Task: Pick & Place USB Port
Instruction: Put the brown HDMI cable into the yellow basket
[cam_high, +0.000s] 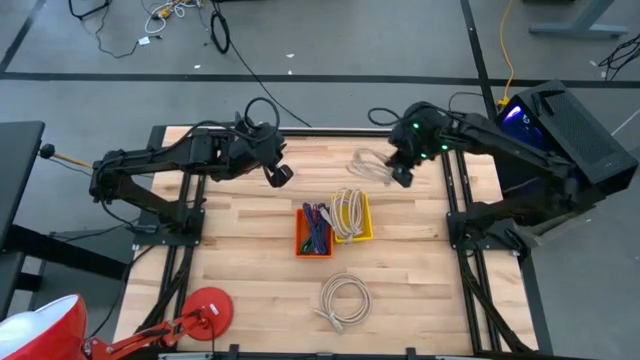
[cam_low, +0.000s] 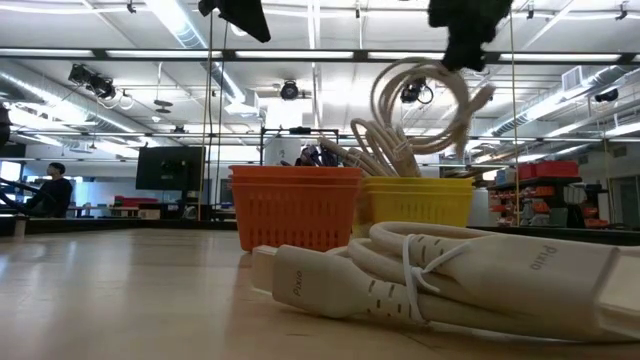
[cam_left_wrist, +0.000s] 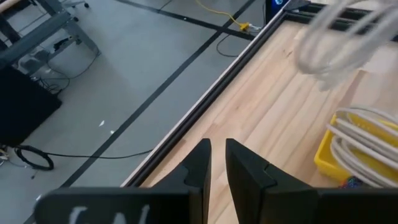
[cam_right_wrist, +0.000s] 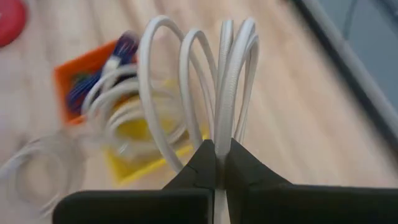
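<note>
Closest to the low camera lies a bundled white cable (cam_low: 440, 285), tied with a thin strap, filling the foreground; in the high view it sits at about 6 o'clock on the table (cam_high: 240, 245), with bare wood all around it. Behind it stand the orange bin (cam_low: 297, 208) and the yellow bin (cam_low: 420, 203), touching side by side at the table's centre.

Up at about 1 o'clock the right gripper (cam_right_wrist: 219, 163) is clamped on a coiled white cable (cam_right_wrist: 205, 81), the fingers pinching several loops together. From the low camera the coil hangs in the air above the yellow bin, clear of its rim. At about 11 o'clock the left gripper (cam_left_wrist: 216, 163) hovers near the far table edge, its fingers set only a narrow gap apart and holding nothing.

Open wood runs along both side edges. What fills the orange bin is hard to make out beyond dark blue and purple strands. Both arms are cut off at the top of the low view.
</note>
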